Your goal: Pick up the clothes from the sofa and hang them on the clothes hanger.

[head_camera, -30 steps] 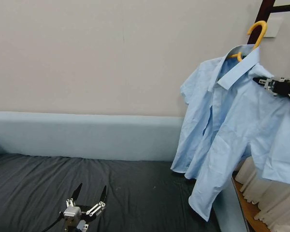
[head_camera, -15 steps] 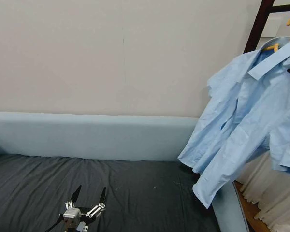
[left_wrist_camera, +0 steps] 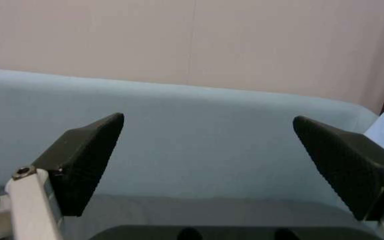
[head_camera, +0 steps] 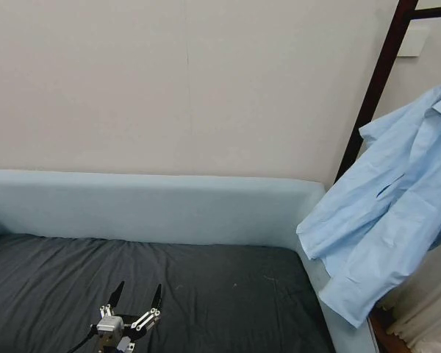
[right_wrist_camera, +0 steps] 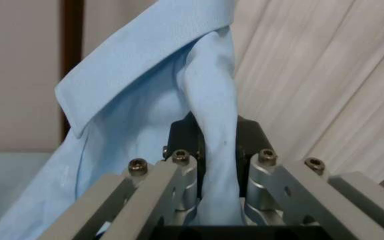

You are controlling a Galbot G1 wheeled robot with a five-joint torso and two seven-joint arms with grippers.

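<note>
The sofa [head_camera: 132, 206] ran along the wall. Past its right end the blue shirt [head_camera: 382, 235] hung off the seat, apparently held up for hanging: the right gripper [right_wrist_camera: 211, 137] had its fingers clamped on a fold under the collar. The dark rack post [head_camera: 375, 81] stood just behind the shirt and a pale curtain [right_wrist_camera: 312, 75] close beside, so room there looked tight. The left gripper [head_camera: 140, 290] hovered low over the seat, fingers spread wide, empty.
</note>
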